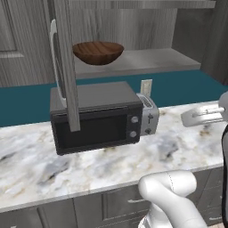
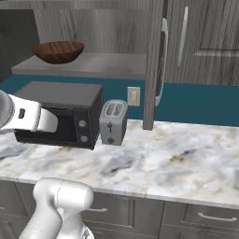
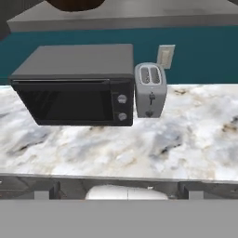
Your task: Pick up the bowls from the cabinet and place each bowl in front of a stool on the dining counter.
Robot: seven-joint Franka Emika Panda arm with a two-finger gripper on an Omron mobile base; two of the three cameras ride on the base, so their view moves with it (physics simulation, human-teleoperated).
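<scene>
Hovering in front of the marble worktop (image 3: pixel 139 144), gripper (image 1: pixel 187 118) spread to its widest and holding nothing. Facing the dark microwave (image 3: pixel 79 88) just ahead, with the silver toaster (image 3: pixel 149 90) standing close beside it and a pale wall outlet (image 3: pixel 165 56) behind the toaster. Looking up and past the microwave to the cabinet (image 2: pixel 93 63), where the dark wooden bowl (image 1: pixel 98 52) is sitting upright on the grey shelf, well apart from the fingers and higher than them. Judging the climb as the risky part: probably grazing the microwave's top or the shelf's front edge if rising too close in, and likely clipping the open cabinet door (image 1: pixel 67 67), jutting out edge-on toward the arm, if swinging wide. Also risking a poor pinch on that wide, shallow rim, tipping the bowl or nudging it deeper along the shelf. Finding no brand, label or readable writing on the microwave, toaster or cabinet.
</scene>
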